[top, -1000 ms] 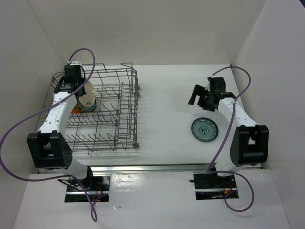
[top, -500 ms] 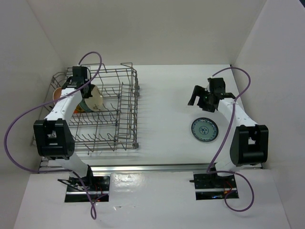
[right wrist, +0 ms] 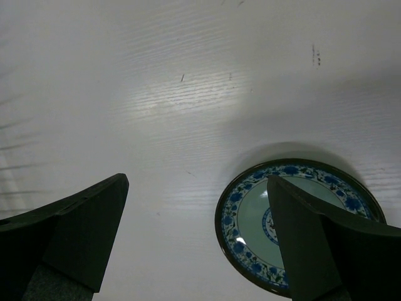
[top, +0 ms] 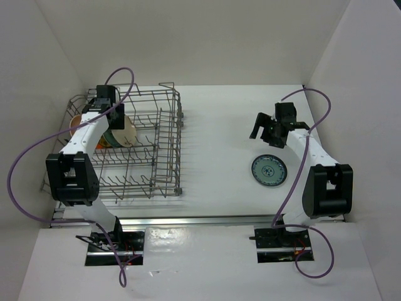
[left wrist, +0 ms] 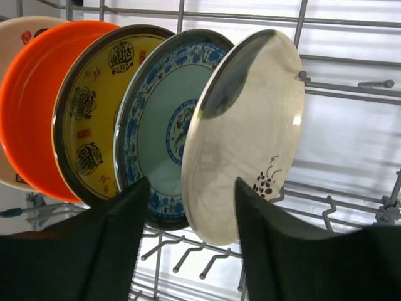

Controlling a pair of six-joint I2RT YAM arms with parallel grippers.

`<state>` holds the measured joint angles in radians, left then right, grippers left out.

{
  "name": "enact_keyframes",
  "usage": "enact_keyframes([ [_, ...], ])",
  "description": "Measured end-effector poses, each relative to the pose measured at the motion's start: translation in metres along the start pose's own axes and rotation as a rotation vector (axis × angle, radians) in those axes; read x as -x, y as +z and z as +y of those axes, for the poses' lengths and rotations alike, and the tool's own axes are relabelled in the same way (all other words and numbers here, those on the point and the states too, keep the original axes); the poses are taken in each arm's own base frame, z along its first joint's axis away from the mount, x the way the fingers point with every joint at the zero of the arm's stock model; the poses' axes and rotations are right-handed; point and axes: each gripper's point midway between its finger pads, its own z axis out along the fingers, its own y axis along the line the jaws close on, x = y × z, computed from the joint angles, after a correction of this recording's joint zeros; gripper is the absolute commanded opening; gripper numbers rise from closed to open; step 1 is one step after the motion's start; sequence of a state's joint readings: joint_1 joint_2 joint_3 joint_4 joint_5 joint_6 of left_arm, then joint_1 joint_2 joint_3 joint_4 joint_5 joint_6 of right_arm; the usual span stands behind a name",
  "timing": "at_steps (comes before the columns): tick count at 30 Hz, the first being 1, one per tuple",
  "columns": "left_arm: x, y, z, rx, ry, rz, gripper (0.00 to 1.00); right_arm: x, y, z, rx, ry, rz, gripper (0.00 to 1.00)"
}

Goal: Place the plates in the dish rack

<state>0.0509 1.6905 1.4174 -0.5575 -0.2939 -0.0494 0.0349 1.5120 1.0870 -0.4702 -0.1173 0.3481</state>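
1. Left gripper [left wrist: 191, 188]: inside the dish rack [top: 150, 157], its 2 fingers [left wrist: 119, 244] parted and gripping nothing. The lower edge of the cream plate [left wrist: 250, 125] sits between them, clear of the left finger; contact with the right finger cannot be judged.
2. Plates in the rack, on edge among the tines, leaning in 1 overlapping row:
   - the cream plate, between the fingers and above the right one
   - a teal-blue patterned plate [left wrist: 160, 125], just behind the left finger
   - a yellow plate with dark pattern [left wrist: 94, 119], further left
   - an orange plate [left wrist: 31, 106], further left again
   - a pale rim [left wrist: 12, 37] past the orange one, possibly another plate
3. Right gripper [right wrist: 197, 180]: held above the table [right wrist: 156, 94], fingers spread wide and empty.
4. Second teal-blue plate [right wrist: 250, 232]: flat on the table below the right gripper, partly hidden by its right finger and well apart from the rack.
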Motion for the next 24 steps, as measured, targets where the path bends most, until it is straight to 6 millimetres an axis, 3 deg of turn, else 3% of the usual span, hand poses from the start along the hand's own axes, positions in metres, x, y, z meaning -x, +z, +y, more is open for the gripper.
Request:
enact_keyframes([
  [3,0.003,-0.007,-0.004,-0.007,0.007,0.002,0.75,0.000,0.000,-0.010,-0.056,0.010,-0.007,1.00],
  [7,0.031,-0.034,-0.026,-0.028,0.049,-0.069,0.82,0.001,-0.003,-0.031,-0.138,0.055,-0.023,1.00],
  [12,0.086,-0.104,-0.084,-0.155,0.108,-0.274,0.87,-0.023,-0.018,-0.073,-0.237,0.140,-0.018,1.00],
  [15,0.105,-0.153,-0.117,-0.278,0.130,-0.395,0.90,-0.038,-0.024,-0.089,-0.296,0.187,-0.001,1.00],
  [19,0.115,-0.205,-0.143,-0.410,0.145,-0.519,0.92,-0.056,-0.023,-0.101,-0.363,0.243,0.022,1.00],
  [22,0.113,-0.220,-0.154,-0.465,0.157,-0.554,0.92,-0.077,-0.021,-0.113,-0.419,0.277,0.061,1.00],
  [24,0.109,-0.221,-0.157,-0.479,0.163,-0.552,0.92,-0.082,-0.021,-0.115,-0.436,0.289,0.077,1.00],
])
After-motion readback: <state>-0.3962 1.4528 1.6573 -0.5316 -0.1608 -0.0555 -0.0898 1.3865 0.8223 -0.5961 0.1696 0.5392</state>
